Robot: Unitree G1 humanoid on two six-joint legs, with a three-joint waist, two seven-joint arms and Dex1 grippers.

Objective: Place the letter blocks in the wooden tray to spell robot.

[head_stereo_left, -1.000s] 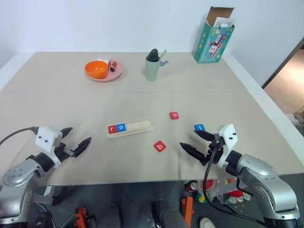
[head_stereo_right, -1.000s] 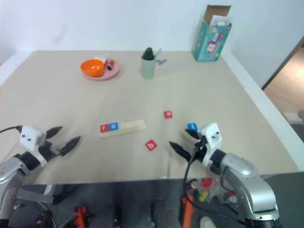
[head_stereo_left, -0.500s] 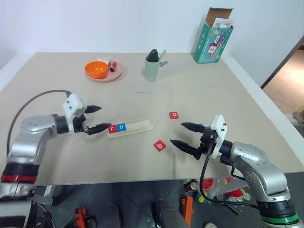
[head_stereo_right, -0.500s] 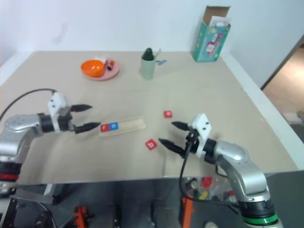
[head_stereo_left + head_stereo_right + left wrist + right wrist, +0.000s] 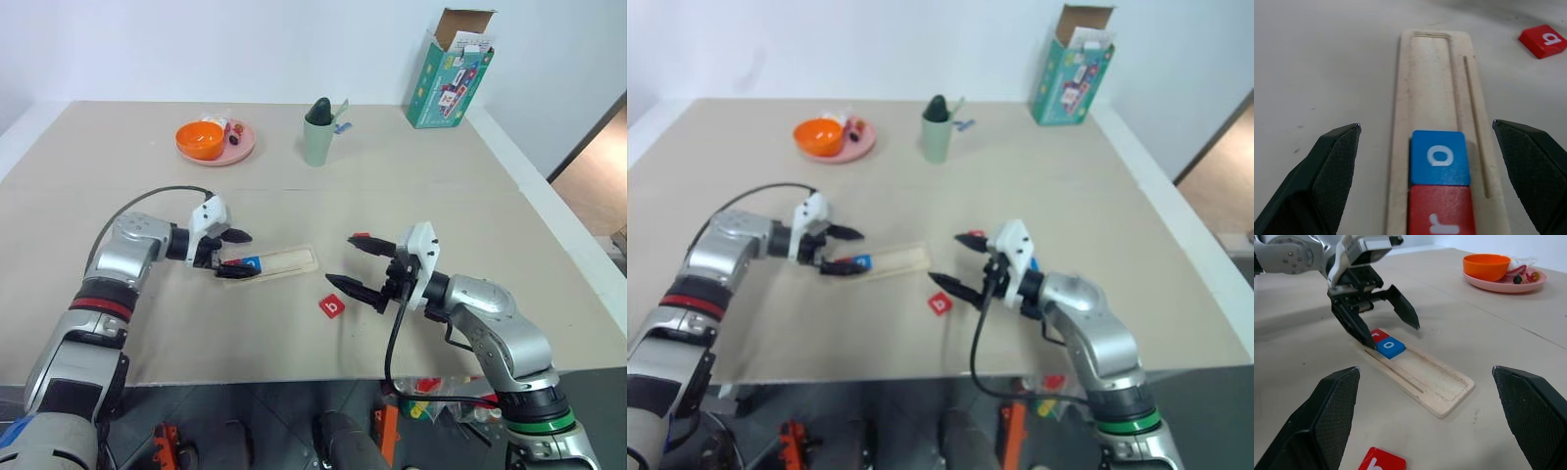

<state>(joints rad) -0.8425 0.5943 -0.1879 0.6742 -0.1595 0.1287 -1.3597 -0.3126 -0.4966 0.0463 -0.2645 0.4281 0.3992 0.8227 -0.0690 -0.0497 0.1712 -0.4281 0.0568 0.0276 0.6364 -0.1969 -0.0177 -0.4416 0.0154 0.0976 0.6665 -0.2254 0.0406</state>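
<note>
My left pincer [image 5: 231, 253] is spread wide and grips nothing. It hovers over the near end of the wooden tray [image 5: 284, 261], one finger on each side of it, pointing along its length. Directly between my fingertips, in the slot, sit two of the letter blocks: the red r [image 5: 1439, 218] closest to me, and the blue o [image 5: 1439, 156] touching it just beyond. Past the blue o the slot runs bare to the far end of the tray. Neither of my left fingers [image 5: 1330, 169] touches the wood or the tiles as far as I can see.

My right pincer [image 5: 353, 262] is also released, jaws wide apart, holding nothing, and it points across toward the tray's far end, apart from it. Just beneath and slightly ahead of its lower finger lies the red b [image 5: 333, 307], flat on the table [image 5: 441, 186] and clear of the tray. Against the tip of its upper finger I see a bit of red, another tile [image 5: 361, 237], but my finger covers it and I cannot read its letter.

Well beyond both pincers, at the far side of the table, stand an orange bowl [image 5: 200, 140] on a pink plate [image 5: 240, 149], a green cup [image 5: 317, 142], and an open teal box [image 5: 449, 76].
</note>
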